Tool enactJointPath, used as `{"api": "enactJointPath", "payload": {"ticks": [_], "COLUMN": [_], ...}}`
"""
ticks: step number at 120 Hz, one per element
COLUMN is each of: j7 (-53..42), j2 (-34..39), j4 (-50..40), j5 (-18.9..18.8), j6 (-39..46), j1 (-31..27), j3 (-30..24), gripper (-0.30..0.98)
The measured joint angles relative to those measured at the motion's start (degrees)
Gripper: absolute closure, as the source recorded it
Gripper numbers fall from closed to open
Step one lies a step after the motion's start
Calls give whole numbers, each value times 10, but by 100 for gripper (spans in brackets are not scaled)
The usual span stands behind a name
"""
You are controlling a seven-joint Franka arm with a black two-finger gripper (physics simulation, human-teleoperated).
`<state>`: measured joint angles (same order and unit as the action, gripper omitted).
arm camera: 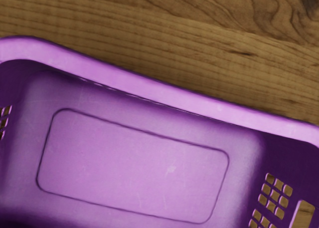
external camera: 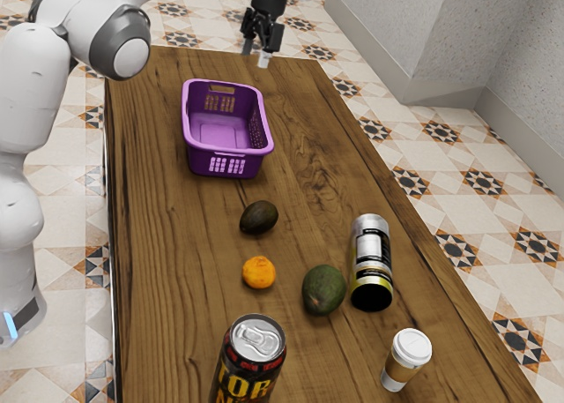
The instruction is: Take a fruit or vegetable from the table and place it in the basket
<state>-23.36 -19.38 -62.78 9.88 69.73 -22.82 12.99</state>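
Evidently empty, the gripper (external camera: pixel 256 54) has its 2 fingers parted, presumably to straddle a fruit. The orange (external camera: pixel 259 272), dark avocado (external camera: pixel 259 218) and green avocado (external camera: pixel 323 290) lie on the wooden table (external camera: pixel 167 271); the purple basket (external camera: pixel 228 149) sits upright, ready to receive 1.

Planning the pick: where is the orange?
The orange sits to the exterior view's left of the green avocado, between the darker avocado and black drink can.
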Motion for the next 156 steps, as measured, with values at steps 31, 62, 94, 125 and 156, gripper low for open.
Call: {"api": "enactJointPath", "payload": {"ticks": [31, 62, 94, 125, 156], "j7": [-47, -177, -312, -391, -433], "j2": [96, 159, 103, 308, 371], "j4": [27, 4, -6, -338, -512], "j5": [-4, -44, -76, -86, -81], "j6": [23, 0, 5, 66, 160], "j1": [1, 98, 158, 336, 354], "j3": [2, -26, -43, -17, -90], "gripper": [0, 0, 0, 0, 0]}}
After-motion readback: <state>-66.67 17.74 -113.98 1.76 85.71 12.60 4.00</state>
